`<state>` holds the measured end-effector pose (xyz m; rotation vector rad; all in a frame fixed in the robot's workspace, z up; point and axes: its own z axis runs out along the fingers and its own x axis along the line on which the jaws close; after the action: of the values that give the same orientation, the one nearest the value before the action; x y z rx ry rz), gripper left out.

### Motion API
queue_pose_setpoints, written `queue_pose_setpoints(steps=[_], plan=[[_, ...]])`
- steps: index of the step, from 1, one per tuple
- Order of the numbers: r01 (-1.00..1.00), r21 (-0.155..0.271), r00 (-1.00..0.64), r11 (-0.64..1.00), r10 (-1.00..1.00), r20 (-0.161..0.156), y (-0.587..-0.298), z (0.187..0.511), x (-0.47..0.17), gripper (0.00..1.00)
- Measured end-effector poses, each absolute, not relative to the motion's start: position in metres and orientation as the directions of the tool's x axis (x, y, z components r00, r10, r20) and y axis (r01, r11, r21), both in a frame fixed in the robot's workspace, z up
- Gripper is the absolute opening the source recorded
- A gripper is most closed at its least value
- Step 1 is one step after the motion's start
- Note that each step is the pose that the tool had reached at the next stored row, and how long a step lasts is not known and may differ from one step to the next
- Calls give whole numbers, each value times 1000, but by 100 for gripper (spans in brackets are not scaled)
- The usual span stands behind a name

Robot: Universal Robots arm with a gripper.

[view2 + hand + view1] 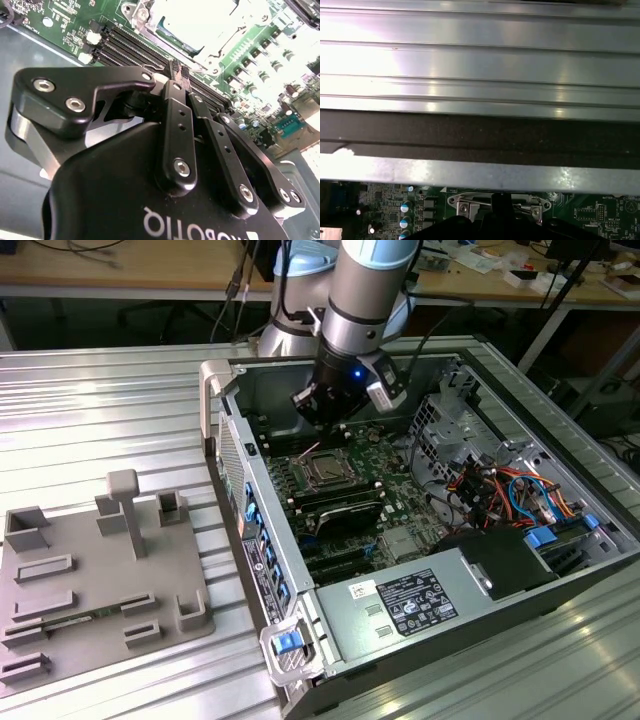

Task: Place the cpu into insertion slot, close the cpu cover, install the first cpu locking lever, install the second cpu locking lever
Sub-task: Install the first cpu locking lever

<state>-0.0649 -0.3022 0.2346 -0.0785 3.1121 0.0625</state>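
End effector (178, 75) poised above motherboard (370, 490), fingers pressed together, grasping nothing.

Hovering inside open computer case (520, 570) on ribbed metal surface (100, 410), just beside insertion slot (325, 471). Cpu (197, 22) seated in slot, bright metal top showing through window of cpu cover (145, 12), lowered over it. Grey fixture tray (90, 580) at exterior view's left.

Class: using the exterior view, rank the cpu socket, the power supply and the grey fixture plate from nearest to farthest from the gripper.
From the gripper:
1. cpu socket, just below it on the motherboard.
2. power supply, at the case's near end.
3. grey fixture plate, outside the case, at the exterior view's left.
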Motion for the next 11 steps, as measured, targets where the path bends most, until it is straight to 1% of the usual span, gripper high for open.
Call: queue_pose_setpoints(steps=[11], plan=[[-51, 39, -998, 998, -50, -29, -300, 217, -53, 11]])
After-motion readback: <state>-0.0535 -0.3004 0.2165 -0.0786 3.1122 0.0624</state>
